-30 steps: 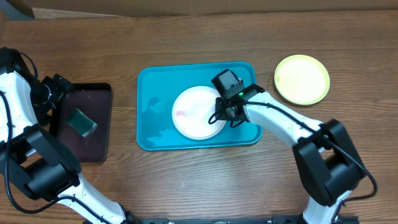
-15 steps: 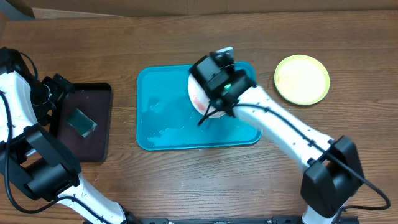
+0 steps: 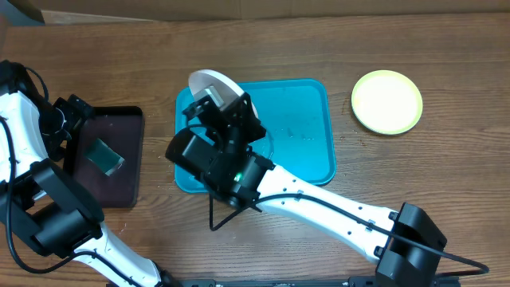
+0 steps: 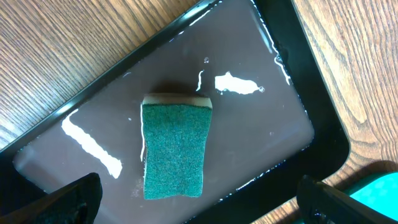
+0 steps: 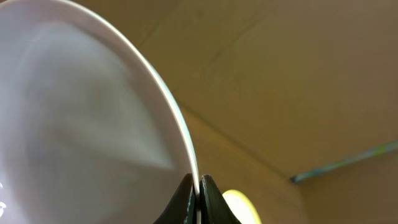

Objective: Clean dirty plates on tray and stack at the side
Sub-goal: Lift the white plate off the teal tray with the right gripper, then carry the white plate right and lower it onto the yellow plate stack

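White round plastic plate (image 3: 213,84) has left the turquoise rimmed plastic tray (image 3: 307,143), mid-table. Right gripper (image 5: 199,196) pinches its thin rim, plate tilted on edge, nearer the far edge. Likely about to be put down. Left gripper (image 4: 205,202) spread wide over coarse green sponge (image 4: 174,149) in wet glossy black tray (image 4: 261,124), left edge.

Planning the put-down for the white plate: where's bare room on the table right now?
The blue tray is bare across its right half. Bare wood runs behind the tray and in front of the yellow-green plate. Crowded: the tray's left end, under the right gripper holding the white plate; the black tray holds a sponge.
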### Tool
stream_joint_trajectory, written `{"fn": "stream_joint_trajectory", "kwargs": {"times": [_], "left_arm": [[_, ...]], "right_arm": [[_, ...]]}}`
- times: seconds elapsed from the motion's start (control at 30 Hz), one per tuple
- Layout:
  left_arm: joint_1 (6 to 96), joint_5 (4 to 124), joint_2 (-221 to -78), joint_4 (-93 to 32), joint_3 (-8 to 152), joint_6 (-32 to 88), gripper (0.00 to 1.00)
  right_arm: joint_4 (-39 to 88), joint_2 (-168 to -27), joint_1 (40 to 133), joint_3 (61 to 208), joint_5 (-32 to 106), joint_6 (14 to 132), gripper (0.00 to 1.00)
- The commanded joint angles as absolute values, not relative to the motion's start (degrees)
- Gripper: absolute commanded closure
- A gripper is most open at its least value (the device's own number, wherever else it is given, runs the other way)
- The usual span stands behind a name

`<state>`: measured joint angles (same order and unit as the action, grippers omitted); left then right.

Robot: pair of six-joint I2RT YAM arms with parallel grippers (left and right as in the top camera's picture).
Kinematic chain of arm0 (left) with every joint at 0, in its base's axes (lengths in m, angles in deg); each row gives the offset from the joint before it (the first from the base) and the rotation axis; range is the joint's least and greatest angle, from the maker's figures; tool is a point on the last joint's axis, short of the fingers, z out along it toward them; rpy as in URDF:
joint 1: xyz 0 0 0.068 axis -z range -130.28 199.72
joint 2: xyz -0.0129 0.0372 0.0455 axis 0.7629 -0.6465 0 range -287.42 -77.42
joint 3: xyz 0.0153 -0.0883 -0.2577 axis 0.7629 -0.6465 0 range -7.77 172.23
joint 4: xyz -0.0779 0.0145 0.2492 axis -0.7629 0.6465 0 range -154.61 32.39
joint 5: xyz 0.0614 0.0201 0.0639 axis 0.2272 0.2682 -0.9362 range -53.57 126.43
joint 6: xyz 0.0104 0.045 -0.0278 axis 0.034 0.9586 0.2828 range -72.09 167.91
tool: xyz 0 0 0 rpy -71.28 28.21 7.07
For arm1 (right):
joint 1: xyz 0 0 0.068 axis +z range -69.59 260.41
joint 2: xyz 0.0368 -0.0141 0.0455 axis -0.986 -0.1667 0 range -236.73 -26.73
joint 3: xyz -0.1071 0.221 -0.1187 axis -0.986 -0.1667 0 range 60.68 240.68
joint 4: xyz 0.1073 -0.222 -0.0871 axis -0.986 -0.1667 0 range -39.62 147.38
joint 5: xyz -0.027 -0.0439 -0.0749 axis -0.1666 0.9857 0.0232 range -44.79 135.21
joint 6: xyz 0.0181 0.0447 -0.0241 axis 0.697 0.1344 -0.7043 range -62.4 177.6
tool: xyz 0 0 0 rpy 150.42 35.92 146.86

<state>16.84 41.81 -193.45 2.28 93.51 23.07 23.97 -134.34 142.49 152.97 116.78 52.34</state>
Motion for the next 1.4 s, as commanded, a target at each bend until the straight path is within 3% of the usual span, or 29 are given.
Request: {"fn": "stream_joint_trajectory", "kwargs": {"times": [0.0,0.37,0.63,0.93,1.17,1.37], "left_arm": [[16.8,42.2,-192.5,2.4,94.4,23.5,0.00],[16.8,42.2,-192.5,2.4,94.4,23.5,0.00],[16.8,42.2,-192.5,2.4,94.4,23.5,0.00],[16.7,42.2,-192.5,2.4,94.4,23.5,0.00],[16.8,42.2,-192.5,2.4,94.4,23.5,0.00],[16.8,42.2,-192.5,2.4,94.4,23.5,0.00]], "right_arm": [[26.8,-132.2,142.9,154.7,122.8,42.9,0.96],[34.4,-132.2,143.0,154.7,126.2,35.5,0.96],[28.8,-132.2,140.5,154.7,120.7,53.2,0.96],[13.6,-130.9,128.5,154.7,78.5,87.2,0.96],[14.8,-126.9,109.1,154.7,30.1,87.4,0.96],[13.0,-126.8,91.7,154.7,4.6,87.4,0.96]]}}
